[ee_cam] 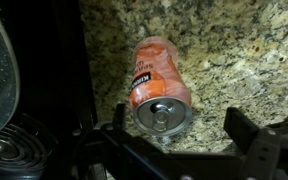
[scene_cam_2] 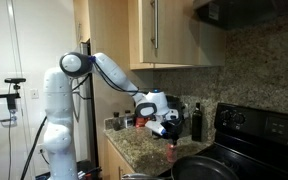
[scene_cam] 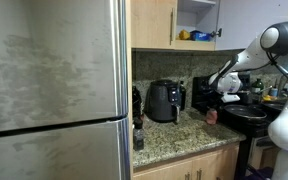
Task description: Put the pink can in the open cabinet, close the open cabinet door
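Hovering over the can (ee_cam: 159, 85), which stands upright on the counter (ee_cam: 234, 50) just beside the stove (ee_cam: 44, 70), my pincer (ee_cam: 179, 128) stands wide open with a finger either side of its top end, and nothing is gripped. By my judgement none of the job is done: the cabinet (scene_cam: 189, 12) above gapes without the can and its door (scene_cam_2: 169, 35) is unshut — grasp, lift and closing all remain.
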`<action>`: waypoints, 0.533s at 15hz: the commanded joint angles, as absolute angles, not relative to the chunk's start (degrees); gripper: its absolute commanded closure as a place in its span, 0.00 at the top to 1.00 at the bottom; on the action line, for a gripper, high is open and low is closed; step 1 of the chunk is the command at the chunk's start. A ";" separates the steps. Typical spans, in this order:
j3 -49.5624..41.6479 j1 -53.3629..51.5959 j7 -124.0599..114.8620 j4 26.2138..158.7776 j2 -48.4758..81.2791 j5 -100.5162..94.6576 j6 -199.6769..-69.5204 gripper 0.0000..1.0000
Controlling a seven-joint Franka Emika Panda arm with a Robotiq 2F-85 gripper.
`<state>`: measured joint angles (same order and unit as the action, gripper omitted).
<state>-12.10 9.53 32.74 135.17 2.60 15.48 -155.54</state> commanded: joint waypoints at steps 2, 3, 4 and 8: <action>-11.66 10.56 28.69 135.39 2.59 11.48 -155.85 1.00; -11.70 10.57 27.82 135.42 2.60 10.66 -156.05 1.00; -11.53 10.56 27.06 135.42 2.54 10.63 -156.13 1.00; -11.23 10.54 26.44 135.43 2.48 11.37 -156.45 1.00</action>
